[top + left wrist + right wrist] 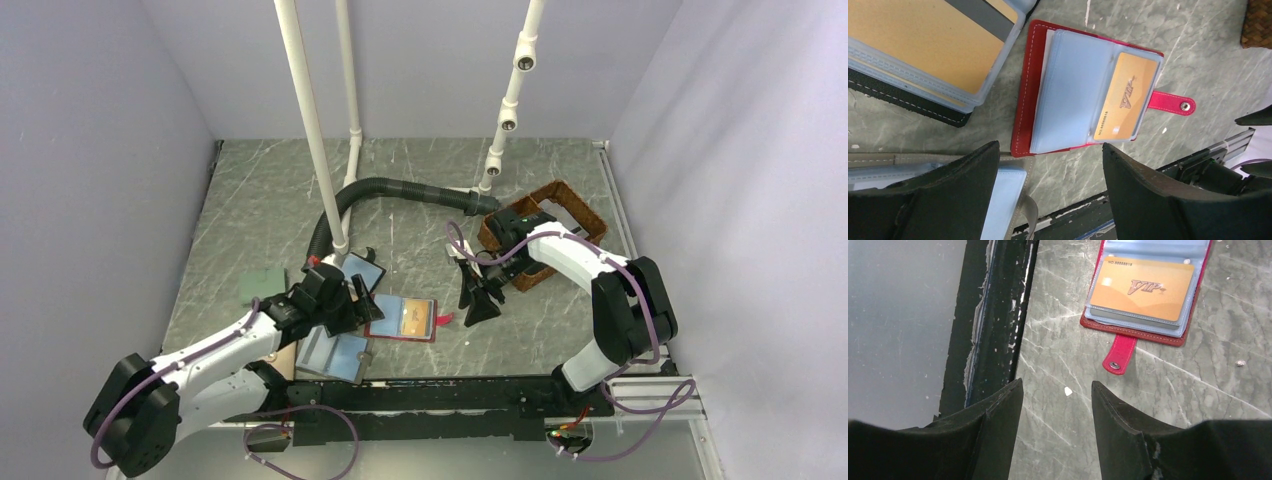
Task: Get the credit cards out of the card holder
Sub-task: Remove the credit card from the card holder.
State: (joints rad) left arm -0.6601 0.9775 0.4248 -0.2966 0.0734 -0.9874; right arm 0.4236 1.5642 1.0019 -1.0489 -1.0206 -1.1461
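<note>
The red card holder [400, 338] lies open on the table between my two grippers, its pull tab [443, 320] pointing right. Blue-grey sleeves fill it, and one tan credit card [1125, 97] marked VIP sits in the top sleeve. My left gripper [1050, 145] hovers open at the holder's [1023, 100] left edge, with nothing between its fingers [1148, 190]. In the right wrist view the holder [1148, 335], the tan card [1148, 287] and the tab [1120, 352] lie ahead of my right gripper [1057, 381], which is open and empty above bare table.
A black-rimmed case [362, 268] lies just behind the holder and a grey-blue folding wallet [330, 355] in front of it on the left. A wicker basket [545, 225], a black corrugated hose [400, 190] and white pipes [310, 120] stand behind. A green square [262, 285] lies left.
</note>
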